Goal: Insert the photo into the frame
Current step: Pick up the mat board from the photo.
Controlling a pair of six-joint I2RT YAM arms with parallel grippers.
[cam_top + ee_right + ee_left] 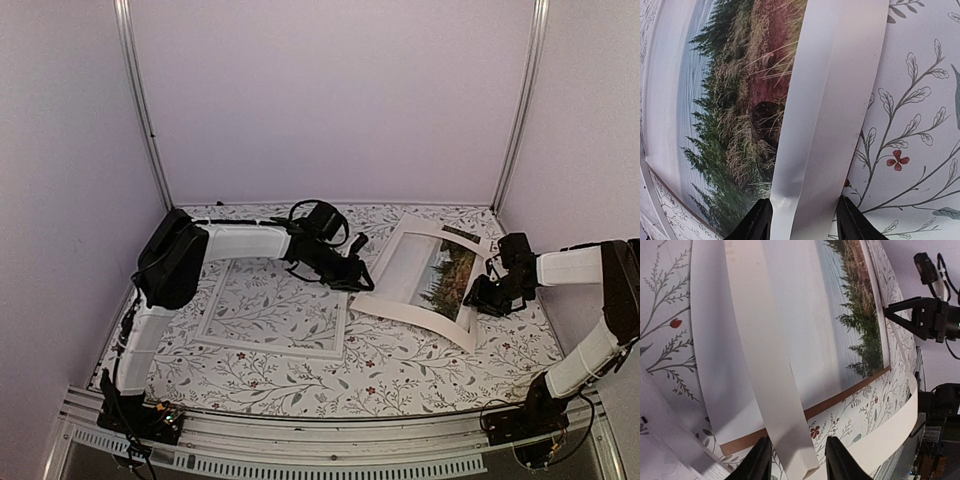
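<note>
A white mat hangs bowed over the photo (415,275), a flat landscape sheet, between my two grippers at the centre right. My left gripper (360,278) is part open around its left white border, which runs between the jaws in the left wrist view (799,462). My right gripper (487,292) is part open around its right white border (830,100), beside the picture of trees and grass (740,100). The frame (272,348) lies flat on the table to the left of the photo, apart from it, with the floral cloth showing through its pane.
A brown backing panel lies under the photo; its edge shows in the left wrist view (850,396). The floral tablecloth (400,370) covers the table. Booth walls and metal posts (145,110) enclose it.
</note>
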